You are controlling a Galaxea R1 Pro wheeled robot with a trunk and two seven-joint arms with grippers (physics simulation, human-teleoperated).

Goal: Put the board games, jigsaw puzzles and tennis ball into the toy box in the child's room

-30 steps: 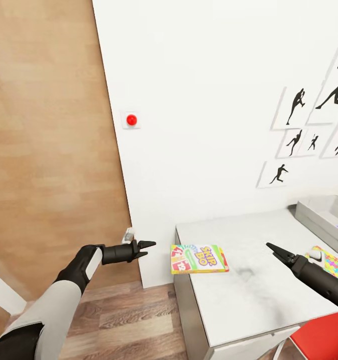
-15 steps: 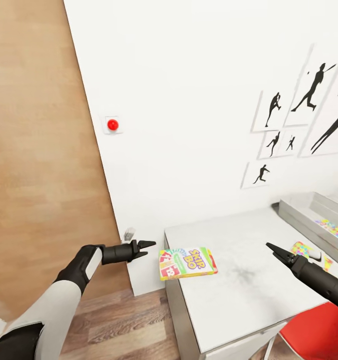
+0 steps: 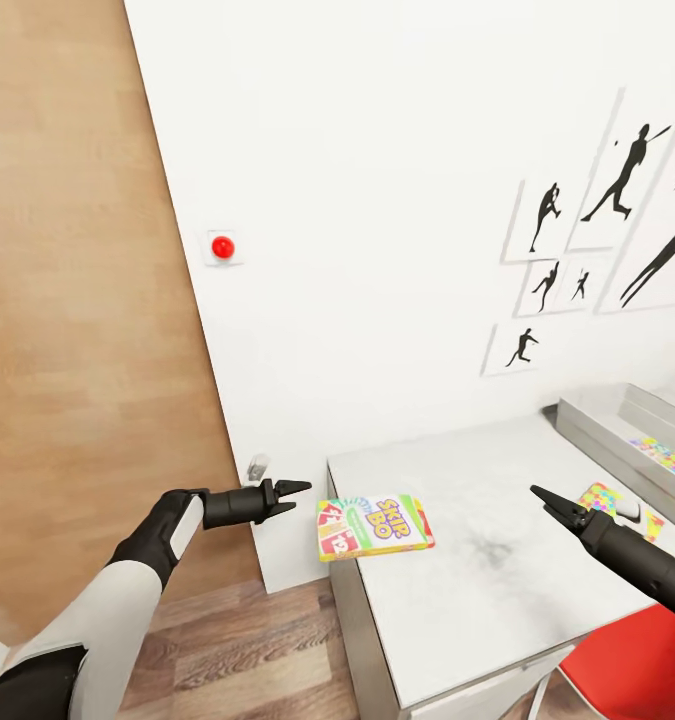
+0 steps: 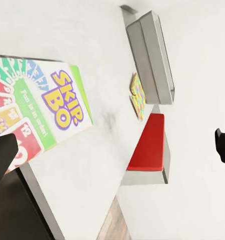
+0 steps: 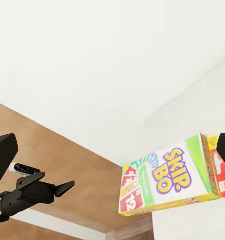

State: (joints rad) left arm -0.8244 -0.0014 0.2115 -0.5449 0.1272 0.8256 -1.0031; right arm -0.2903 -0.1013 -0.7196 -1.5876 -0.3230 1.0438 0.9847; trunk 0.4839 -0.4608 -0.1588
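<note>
The Skip-Bo board game (image 3: 375, 526) is lying flat on the white surface (image 3: 497, 580), at the corner nearest the brown wooden door (image 3: 67, 300), with one end jutting past the surface's edge. The left claw (image 3: 295, 498) is hovering in the air just beside that jutting end, its fingers spread wide open and gripping nothing. The right claw (image 3: 539, 494) is hanging over the surface on the far side of the Skip-Bo box from the left one, well apart from the box, fingers likewise spread open and empty. Beyond the right claw, the light grey toy box (image 3: 617, 440) is sitting against the wall with a jigsaw puzzle (image 3: 667, 460) showing inside it. A second jigsaw puzzle (image 3: 609, 500) is lying on the surface just in front of the toy box.
</note>
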